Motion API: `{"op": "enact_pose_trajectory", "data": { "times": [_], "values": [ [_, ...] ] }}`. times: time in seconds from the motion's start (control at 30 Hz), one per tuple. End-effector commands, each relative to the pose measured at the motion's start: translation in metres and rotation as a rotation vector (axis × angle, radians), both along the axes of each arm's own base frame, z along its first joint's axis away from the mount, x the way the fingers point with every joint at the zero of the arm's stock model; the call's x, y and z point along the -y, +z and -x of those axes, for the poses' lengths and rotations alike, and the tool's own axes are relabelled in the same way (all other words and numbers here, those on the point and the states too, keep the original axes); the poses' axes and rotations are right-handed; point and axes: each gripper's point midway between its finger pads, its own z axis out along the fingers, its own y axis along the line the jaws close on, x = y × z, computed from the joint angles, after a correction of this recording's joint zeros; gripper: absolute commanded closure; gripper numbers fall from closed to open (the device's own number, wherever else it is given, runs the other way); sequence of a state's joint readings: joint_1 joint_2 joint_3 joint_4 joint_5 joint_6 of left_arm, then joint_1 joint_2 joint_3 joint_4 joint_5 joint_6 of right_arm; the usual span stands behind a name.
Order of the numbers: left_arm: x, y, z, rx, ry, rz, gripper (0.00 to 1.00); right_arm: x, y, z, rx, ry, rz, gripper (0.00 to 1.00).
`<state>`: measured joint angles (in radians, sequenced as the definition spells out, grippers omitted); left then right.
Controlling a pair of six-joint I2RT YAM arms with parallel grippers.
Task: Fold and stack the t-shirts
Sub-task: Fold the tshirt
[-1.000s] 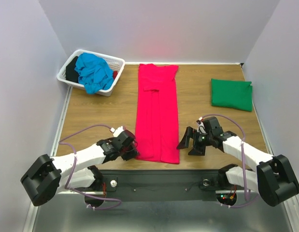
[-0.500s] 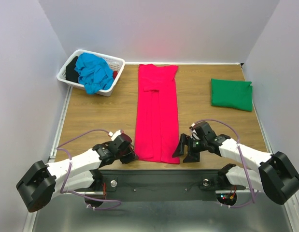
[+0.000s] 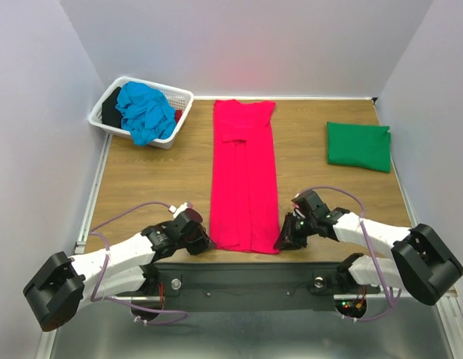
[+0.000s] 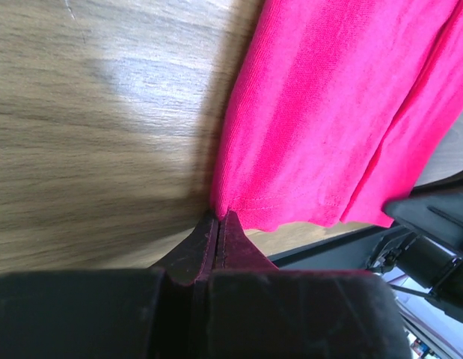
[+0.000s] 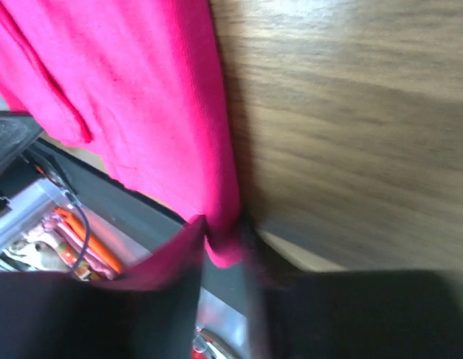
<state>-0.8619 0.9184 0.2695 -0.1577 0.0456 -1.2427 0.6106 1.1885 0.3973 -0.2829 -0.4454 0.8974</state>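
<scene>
From above: the pink tee [image 3: 244, 179] lies as a long narrow strip down the middle of the table [image 3: 152, 183], its hem right at the near edge. The left gripper [image 3: 201, 241] sits low at the near-left hem corner and the right gripper [image 3: 283, 239] at the near-right one. There is bare wood on both sides of the strip. The green tee [image 3: 358, 146] lies folded, well apart at the far right. The blue tee [image 3: 145, 112] is heaped in the basket [image 3: 182, 95] at the far-left corner.

Left wrist now: the left gripper [image 4: 218, 223] has its fingers [image 4: 197, 250] pressed together, nipping the very corner of the pink tee [image 4: 328, 112] where side edge meets stitched hem. Open table [image 4: 104, 149] runs off to the left.

Right wrist, a bit blurred: the right gripper [image 5: 222, 247] is closing on the other hem corner, with the pink tee [image 5: 164, 97] bunched between the fingers, right at the table's [image 5: 351, 112] near edge.
</scene>
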Motion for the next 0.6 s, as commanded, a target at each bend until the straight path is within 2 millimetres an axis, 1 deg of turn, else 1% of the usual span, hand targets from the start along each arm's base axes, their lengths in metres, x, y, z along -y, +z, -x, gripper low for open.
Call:
{"op": "enact_pose_trajectory", "data": {
  "times": [0.0, 0.03, 0.07, 0.1, 0.13, 0.2, 0.23, 0.27, 0.33, 0.37, 0.43, 0.47, 0.5, 0.53, 0.57],
  "values": [
    [-0.004, -0.003, 0.006, -0.007, -0.024, -0.01, 1.0, 0.004, -0.01, -0.007, 0.041, 0.004, 0.047, 0.96],
    [-0.003, -0.001, 0.005, -0.001, -0.026, -0.005, 1.0, 0.003, -0.007, -0.011, 0.058, -0.002, 0.045, 0.99],
    [-0.001, 0.004, 0.002, 0.014, -0.021, 0.006, 1.0, 0.001, -0.003, -0.015, 0.078, -0.001, 0.038, 0.99],
    [0.002, 0.008, 0.0, 0.026, -0.024, 0.015, 1.0, -0.004, 0.01, -0.025, 0.126, 0.001, 0.019, 1.0],
    [0.004, 0.012, -0.003, 0.039, -0.023, 0.023, 1.0, -0.007, 0.016, -0.03, 0.148, 0.001, 0.008, 1.0],
    [0.012, 0.026, -0.012, 0.079, -0.026, 0.047, 1.0, -0.013, 0.03, -0.042, 0.198, 0.003, -0.006, 1.0],
    [0.013, 0.03, -0.015, 0.093, -0.032, 0.045, 1.0, -0.013, 0.034, -0.048, 0.222, -0.006, 0.004, 0.99],
    [0.017, 0.039, -0.023, 0.118, -0.025, 0.047, 1.0, -0.018, 0.046, -0.058, 0.254, -0.011, -0.008, 1.0],
    [0.019, 0.047, -0.032, 0.147, -0.03, 0.034, 1.0, -0.021, 0.055, -0.071, 0.291, -0.02, 0.002, 1.0],
    [0.023, 0.055, -0.04, 0.161, -0.03, 0.033, 1.0, -0.024, 0.061, -0.08, 0.31, -0.032, 0.009, 0.99],
    [0.021, 0.059, -0.054, 0.184, -0.03, 0.004, 1.0, -0.023, 0.067, -0.094, 0.345, -0.057, 0.038, 1.0],
    [0.024, 0.07, -0.064, 0.206, -0.024, 0.011, 1.0, -0.026, 0.075, -0.106, 0.373, -0.067, 0.039, 1.0],
    [0.025, 0.074, -0.071, 0.219, -0.021, 0.008, 1.0, -0.025, 0.079, -0.114, 0.398, -0.081, 0.052, 1.0],
    [0.02, 0.07, -0.082, 0.22, -0.012, -0.022, 1.0, -0.025, 0.084, -0.121, 0.421, -0.091, 0.061, 1.0],
    [0.024, 0.083, -0.094, 0.247, -0.004, -0.011, 1.0, -0.027, 0.094, -0.133, 0.452, -0.108, 0.064, 1.0]
  ]
}}
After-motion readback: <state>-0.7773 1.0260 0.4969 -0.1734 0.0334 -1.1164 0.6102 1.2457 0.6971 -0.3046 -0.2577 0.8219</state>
